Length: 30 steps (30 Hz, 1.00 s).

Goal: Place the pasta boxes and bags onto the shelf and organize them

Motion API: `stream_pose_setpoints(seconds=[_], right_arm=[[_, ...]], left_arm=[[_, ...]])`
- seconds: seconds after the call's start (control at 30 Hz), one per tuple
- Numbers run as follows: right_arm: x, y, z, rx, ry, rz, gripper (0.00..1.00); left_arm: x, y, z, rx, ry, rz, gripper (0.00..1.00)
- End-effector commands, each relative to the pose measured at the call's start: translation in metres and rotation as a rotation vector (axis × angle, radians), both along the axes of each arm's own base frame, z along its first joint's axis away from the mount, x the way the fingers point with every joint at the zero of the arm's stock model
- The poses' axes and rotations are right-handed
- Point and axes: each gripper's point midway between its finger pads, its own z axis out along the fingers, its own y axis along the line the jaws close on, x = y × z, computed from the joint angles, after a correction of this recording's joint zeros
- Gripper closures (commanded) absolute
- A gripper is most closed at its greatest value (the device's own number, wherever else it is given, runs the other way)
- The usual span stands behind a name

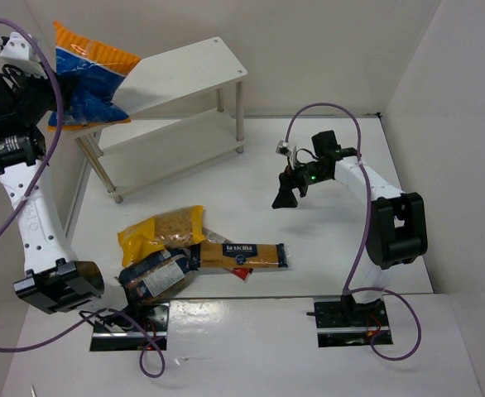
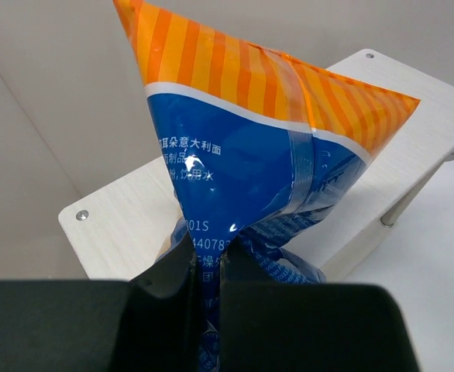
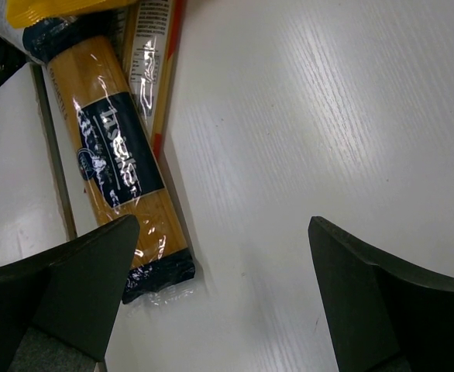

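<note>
Pasta bags first, Mia asks me: where are they?

I say: the blue bag with the orange end [image 1: 89, 78] is up in the air. My left gripper [image 2: 206, 271] is pinching it low down, and the orange end sticks up. It hangs over the left end of the top board of the shelf [image 1: 184, 70]. I cannot tell if the bag touches the board.

Mia: and the other bags?

Me: the yellow bag [image 1: 164, 230] lies on the table [image 1: 333, 240], in front of the shelf. The dark bag [image 1: 156, 275] lies right against it, on the side near the arm bases.

Mia: what about the pasta box?

Me: the long yellow-orange box [image 1: 244, 255] lies flat on the table, just to the right of those two bags. Its left end touches them. The dark blue label faces up.

Mia: is your right hand holding anything?

Me: no. The right gripper [image 1: 288, 197] has its fingers spread wide with nothing between them. It hangs over the bare table, between the shelf and the box. In the right wrist view one end of the box shows next to one finger [image 3: 72, 287]
</note>
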Motion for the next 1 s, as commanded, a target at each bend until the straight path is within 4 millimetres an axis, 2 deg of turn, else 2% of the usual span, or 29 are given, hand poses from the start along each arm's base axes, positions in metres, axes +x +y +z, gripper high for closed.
stream_pose_setpoints(seconds=[0.0, 0.1, 0.2, 0.27, 0.43, 0.47, 0.67, 0.83, 0.87, 0.9, 0.97], right_arm=[[-0.001, 0.000, 0.004, 0.021, -0.010, 0.014, 0.02], [0.001, -0.003, 0.003, 0.020, -0.018, 0.010, 0.02], [-0.001, -0.004, 0.003, 0.019, -0.009, 0.010, 0.02], [-0.001, -0.004, 0.003, 0.018, -0.009, 0.010, 0.02], [-0.001, -0.004, 0.003, 0.018, -0.009, 0.010, 0.02], [-0.001, -0.004, 0.003, 0.018, -0.009, 0.010, 0.02], [0.000, -0.004, 0.003, 0.018, -0.016, 0.015, 0.02], [-0.002, -0.004, 0.002, 0.015, -0.015, 0.019, 0.02], [-0.002, -0.004, 0.002, 0.015, -0.015, 0.020, 0.02], [-0.002, -0.004, 0.002, 0.015, -0.015, 0.020, 0.02], [-0.003, -0.004, 0.002, 0.014, -0.006, 0.019, 0.02]], left_arm=[[-0.006, 0.000, 0.063, 0.071, -0.213, 0.012, 1.00], [0.003, 0.007, 0.053, 0.076, -0.186, 0.023, 1.00], [0.013, 0.002, 0.046, 0.114, -0.178, 0.028, 1.00], [0.022, 0.003, 0.029, 0.107, -0.139, 0.028, 1.00], [0.042, 0.010, 0.007, 0.104, -0.089, 0.051, 1.00], [0.043, 0.006, 0.005, 0.110, -0.082, 0.042, 1.00], [0.051, 0.014, -0.010, 0.105, -0.045, 0.071, 0.99], [0.052, 0.015, -0.019, 0.115, -0.019, 0.070, 0.84], [0.049, 0.010, -0.015, 0.118, -0.028, 0.061, 0.79], [0.048, 0.010, -0.013, 0.118, -0.029, 0.061, 0.70], [0.047, 0.009, -0.011, 0.126, -0.028, 0.061, 0.58]])
